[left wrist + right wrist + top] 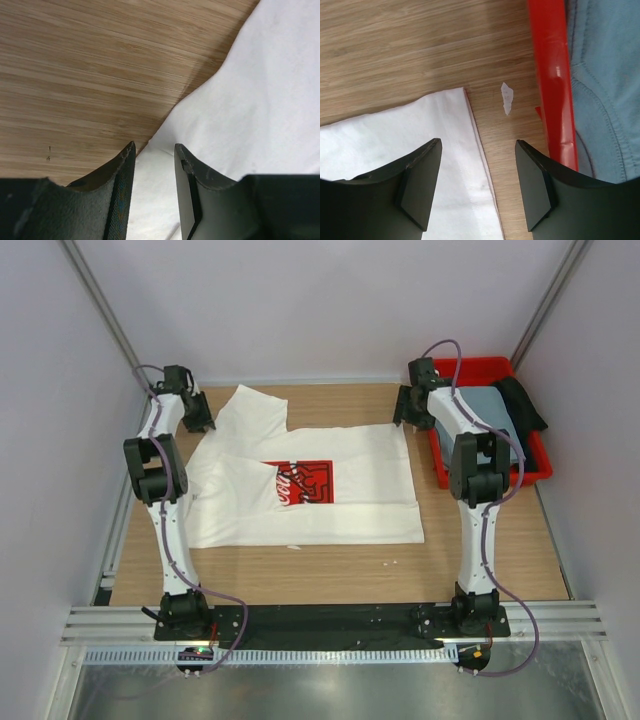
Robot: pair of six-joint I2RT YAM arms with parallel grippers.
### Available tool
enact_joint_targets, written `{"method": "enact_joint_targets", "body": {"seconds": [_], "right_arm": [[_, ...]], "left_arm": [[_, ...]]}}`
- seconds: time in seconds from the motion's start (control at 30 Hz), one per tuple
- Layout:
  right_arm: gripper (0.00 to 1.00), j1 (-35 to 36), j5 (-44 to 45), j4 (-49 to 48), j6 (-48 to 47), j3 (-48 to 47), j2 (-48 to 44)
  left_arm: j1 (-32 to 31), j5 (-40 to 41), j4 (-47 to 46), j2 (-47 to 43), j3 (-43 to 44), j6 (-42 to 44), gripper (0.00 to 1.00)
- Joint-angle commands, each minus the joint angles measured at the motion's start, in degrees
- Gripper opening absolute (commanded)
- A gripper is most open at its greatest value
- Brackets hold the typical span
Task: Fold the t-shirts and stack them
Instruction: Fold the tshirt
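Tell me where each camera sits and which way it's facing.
Top: above and behind, looking down on table, white shirt and bin; left arm and right arm show whole.
Left wrist: on the left arm, facing down at the shirt's edge on wood; left hand at the bottom.
Right wrist: facing down at the shirt's corner, bin wall and grey shirt; right hand open below.
Shared: white shirt in all three; bin in top and right wrist.

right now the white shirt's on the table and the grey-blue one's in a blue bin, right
No: the bin is red, not blue; the top external view shows it. The rest holds: white shirt on table, grey-blue shirt inside.
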State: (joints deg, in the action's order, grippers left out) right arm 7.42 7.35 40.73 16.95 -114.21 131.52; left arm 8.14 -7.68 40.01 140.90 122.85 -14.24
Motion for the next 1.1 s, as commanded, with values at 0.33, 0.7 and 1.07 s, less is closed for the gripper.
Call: {"method": "enact_joint_targets", "body": {"seconds": [0.33,0.7,1.07], "right_arm": [[0.67,-1.00,-2.26,-1.62,-0.25,-6.02,5.41],[0.67,-1.00,-1.64,-1.09,-1.39,-8.83,7.78],[0.64,-1.01,-1.82,-0.92,-2.18,-12.09,11.47]], "left_arm": [[-0.14,-4.80,2.35,3.85,3.89,1.06,0.27],[-0.14,-4.01,2.97,4.29,4.59,1.06,0.22],[-0.14,-4.80,2.62,4.91,4.95,-0.26,0.10]]}}
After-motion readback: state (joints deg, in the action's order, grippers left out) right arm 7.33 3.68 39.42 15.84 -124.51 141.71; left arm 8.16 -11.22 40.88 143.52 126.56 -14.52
